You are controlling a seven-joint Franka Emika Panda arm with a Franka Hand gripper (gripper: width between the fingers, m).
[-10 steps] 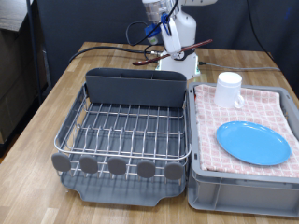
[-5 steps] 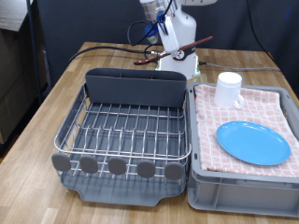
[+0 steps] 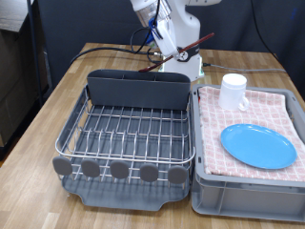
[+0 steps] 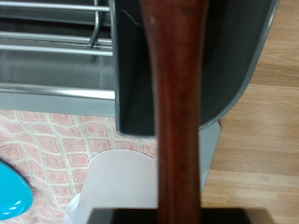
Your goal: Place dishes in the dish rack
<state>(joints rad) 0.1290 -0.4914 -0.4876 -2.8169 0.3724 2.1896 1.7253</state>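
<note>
My gripper (image 3: pixel 173 48) is shut on the dark brown wooden spoon (image 3: pixel 191 45) and holds it slanted in the air, above and behind the tall grey compartment (image 3: pixel 138 89) of the dish rack (image 3: pixel 124 134). In the wrist view the spoon's handle (image 4: pixel 177 112) fills the middle, over the compartment (image 4: pixel 238 56). The white mug (image 3: pixel 233 91) and the light-blue plate (image 3: pixel 257 145) lie on the pink checkered cloth of the grey crate (image 3: pixel 248 196). The rack's wire grid holds no dishes.
The crate stands right beside the rack on the exterior view's right. The robot's white base (image 3: pixel 186 65) and cables (image 3: pixel 105 50) are behind the rack. A black panel (image 3: pixel 19 67) stands at the exterior view's left. Wooden table (image 3: pixel 57 95) surrounds the rack.
My gripper has turned a little in place with the spoon, which now tilts more steeply. The mug and plate have not moved.
</note>
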